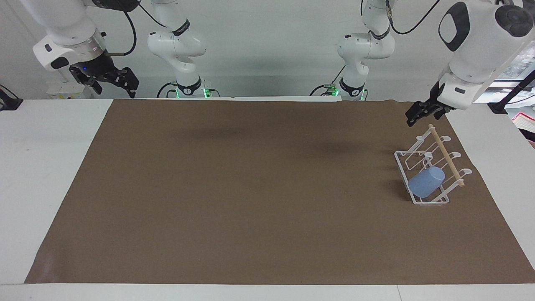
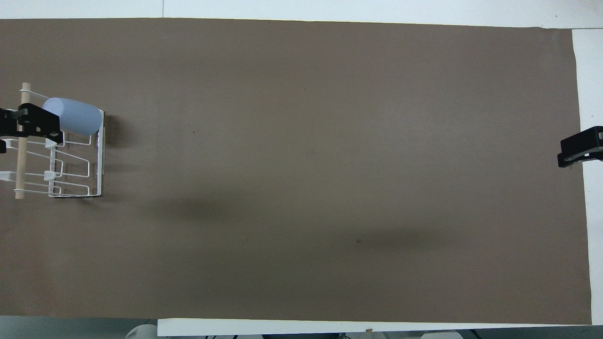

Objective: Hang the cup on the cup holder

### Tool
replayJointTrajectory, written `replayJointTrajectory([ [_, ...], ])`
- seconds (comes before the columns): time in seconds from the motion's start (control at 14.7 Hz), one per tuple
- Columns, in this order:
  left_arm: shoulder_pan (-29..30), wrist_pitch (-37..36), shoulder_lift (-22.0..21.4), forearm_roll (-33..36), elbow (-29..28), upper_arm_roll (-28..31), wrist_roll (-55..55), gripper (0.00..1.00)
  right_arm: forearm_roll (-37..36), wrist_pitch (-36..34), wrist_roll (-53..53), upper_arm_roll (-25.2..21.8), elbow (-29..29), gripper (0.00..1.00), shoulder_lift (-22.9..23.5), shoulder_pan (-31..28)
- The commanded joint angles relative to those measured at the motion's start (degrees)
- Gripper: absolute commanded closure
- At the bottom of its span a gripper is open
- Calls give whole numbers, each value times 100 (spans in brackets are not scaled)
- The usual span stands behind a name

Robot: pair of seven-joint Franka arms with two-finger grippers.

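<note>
1. The cup (image 1: 426,182) is hanging tilted on a prong of the holder (image 1: 404,166), at the worktop's (image 1: 50,167) left-arm end.
2. The left hand (image 1: 421,112) is hovering spread and empty at the holder's 12 o'clock in the facing view.
3. The right hand (image 1: 109,80) is waiting, spread.

The cup (image 1: 426,181) (image 2: 73,115) is a plain light blue. The cup holder (image 1: 422,161) (image 2: 70,176) is white wire, with a pale wooden dowel (image 1: 446,155) (image 2: 20,160) along its top. Both the left pincer (image 1: 422,112) (image 2: 28,123) and the right pincer (image 1: 109,81) (image 2: 580,147) are black on white arms. The worktop (image 1: 54,138) is white under a plain brown sheet (image 1: 250,188) (image 2: 306,165).
</note>
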Motion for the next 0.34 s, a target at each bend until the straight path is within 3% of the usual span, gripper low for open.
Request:
replayJointTrajectory([
  [0.0, 17, -496, 346, -244, 634, -39, 384, 0, 60, -77, -140, 58, 39, 1, -12, -81],
  [0.27, 79, -523, 373, -253, 679, -21, 402, 0, 51, -77, -140, 50, 39, 1, -12, -81],
])
